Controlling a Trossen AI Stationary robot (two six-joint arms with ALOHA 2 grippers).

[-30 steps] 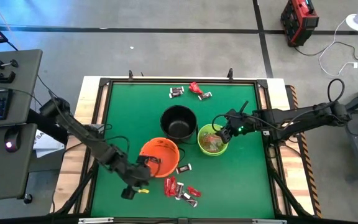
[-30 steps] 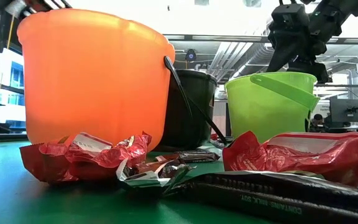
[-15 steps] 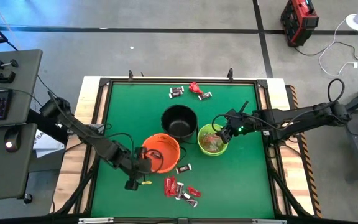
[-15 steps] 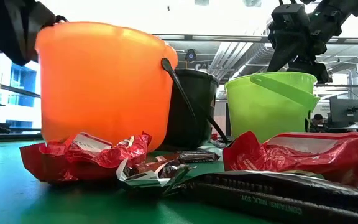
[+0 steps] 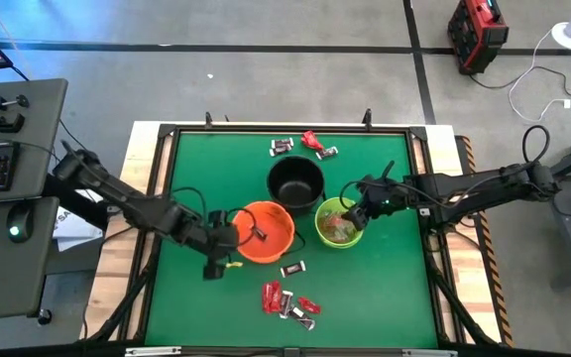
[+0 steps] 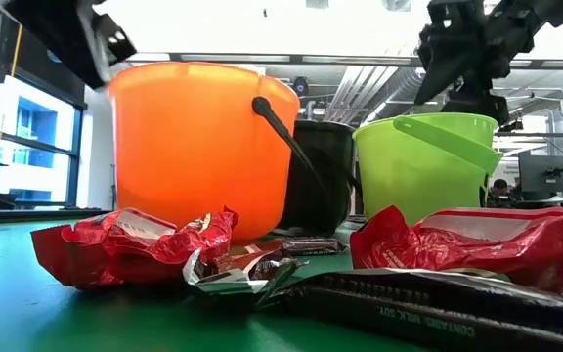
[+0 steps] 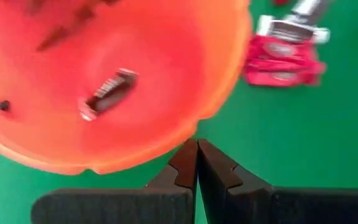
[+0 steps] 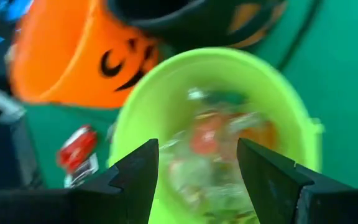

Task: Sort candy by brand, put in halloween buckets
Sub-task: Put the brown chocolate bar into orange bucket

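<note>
Left jaws (image 7: 196, 163) clenched, empty, against orange bucket (image 5: 266, 230) rim; right jaws (image 8: 197, 163) spread above green bucket (image 5: 339, 222). Loose candy (image 5: 287, 300) on worktop (image 5: 385, 288): light, crinkly, slippery; best pinched across wrapper middle.

black bucket (image 5: 295, 183) 12 o'clock | orange bucket (image 5: 266, 233) 9, one candy inside | green bucket (image 5: 338, 223) 3, filled | red candy pile (image 5: 287, 300) 6

A green table (image 5: 206, 169) is seen, framed in black. Three buckets stand near its middle: black (image 5: 295, 182), orange (image 5: 264, 231), lime (image 5: 339, 222). Candy is scattered at the far edge (image 5: 305, 145), one piece (image 5: 292, 268) lies by the orange bucket, and a cluster (image 5: 290, 301) lies near the front.
</note>
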